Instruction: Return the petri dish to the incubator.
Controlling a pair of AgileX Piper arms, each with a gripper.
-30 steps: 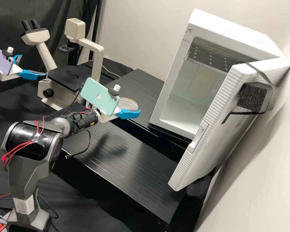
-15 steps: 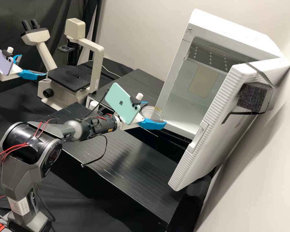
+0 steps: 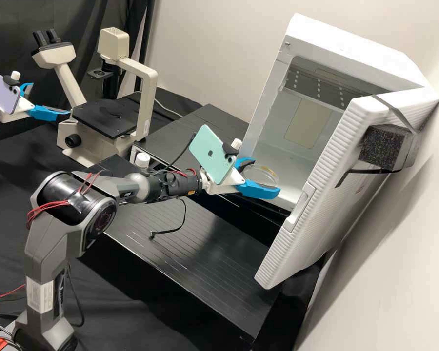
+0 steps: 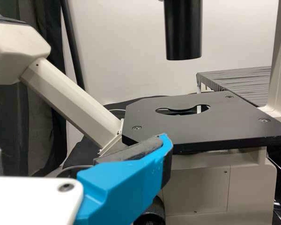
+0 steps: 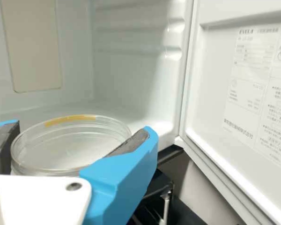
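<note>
The clear round petri dish is held level between the blue fingers of my right gripper, just in front of the open incubator. From the right wrist, the petri dish with its yellow rim strip lies gripped by the right gripper, facing the white incubator chamber. At the high view's left edge my left gripper stands open and holds nothing, beside the microscope. One blue finger of the left gripper shows before the microscope stage in the left wrist view.
The incubator's door is swung wide, with its handle and a black foam block on the outside. A microscope stands at the back left. Black slatted platforms stretch below the right arm and before the incubator.
My right gripper has carried the petri dish rightward, from beside the microscope to the incubator's opening. The left arm has kept still.
</note>
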